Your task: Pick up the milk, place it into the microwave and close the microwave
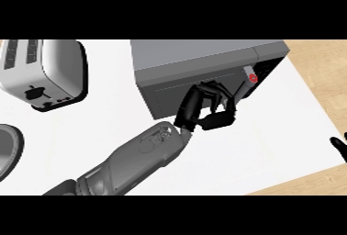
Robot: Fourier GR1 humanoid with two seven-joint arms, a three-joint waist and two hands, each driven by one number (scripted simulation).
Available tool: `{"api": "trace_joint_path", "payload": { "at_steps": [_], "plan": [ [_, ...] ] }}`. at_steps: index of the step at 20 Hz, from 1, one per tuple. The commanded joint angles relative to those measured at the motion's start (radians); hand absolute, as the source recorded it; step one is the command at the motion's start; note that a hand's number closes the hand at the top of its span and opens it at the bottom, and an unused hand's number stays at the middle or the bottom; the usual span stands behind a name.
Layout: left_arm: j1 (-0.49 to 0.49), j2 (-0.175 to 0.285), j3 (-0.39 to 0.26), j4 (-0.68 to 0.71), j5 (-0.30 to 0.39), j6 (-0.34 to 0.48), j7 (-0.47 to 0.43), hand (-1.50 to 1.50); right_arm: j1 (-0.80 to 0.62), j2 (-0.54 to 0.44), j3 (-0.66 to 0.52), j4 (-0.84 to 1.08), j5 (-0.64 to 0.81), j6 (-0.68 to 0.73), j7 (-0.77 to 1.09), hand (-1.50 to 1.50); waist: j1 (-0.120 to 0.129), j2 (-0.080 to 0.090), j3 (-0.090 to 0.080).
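Note:
The grey microwave (203, 55) stands at the back of the white counter, right of the middle. Its dark door (166, 98) is shut, with a black panel at the right. At the right shows the door's grey handle with a red end; the milk is not in sight. My left hand (203, 112) reaches in from the lower left, fingers bent against the outside of the door near its free edge; it holds nothing. At the right edge of the view my right hand (339, 146) rests open, only its fingers showing.
A silver toaster (44, 73) stands at the back left. A grey round dish (7, 151) is cut off by the left edge. The counter's right edge (318, 110) runs diagonally just right of the microwave, with wooden floor beyond it.

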Motion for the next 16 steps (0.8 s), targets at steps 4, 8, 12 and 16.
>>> {"api": "trace_joint_path", "payload": {
  "at_steps": [4, 8, 12, 16],
  "plan": [
    [-0.049, 0.0, 0.082, 0.103, 0.087, 0.001, -0.021, 1.5, -0.017, -0.019, -0.014, -0.017, -0.048, 0.0, 0.017, -1.5, -0.017, 0.021, 0.0],
    [-0.055, 0.0, 0.081, 0.129, 0.095, 0.022, -0.05, 1.5, -0.019, -0.026, -0.013, -0.023, -0.063, 0.009, 0.023, -1.5, -0.011, 0.02, 0.001],
    [-0.053, 0.0, 0.083, 0.114, 0.116, 0.046, -0.109, 1.5, -0.038, -0.049, -0.023, -0.031, -0.083, 0.025, 0.029, -1.5, -0.01, 0.022, 0.0],
    [-0.06, 0.0, 0.077, 0.124, 0.132, 0.042, -0.136, 1.5, -0.04, -0.051, -0.01, -0.045, -0.093, 0.035, 0.034, -1.5, -0.016, 0.027, 0.0]
  ]
}}
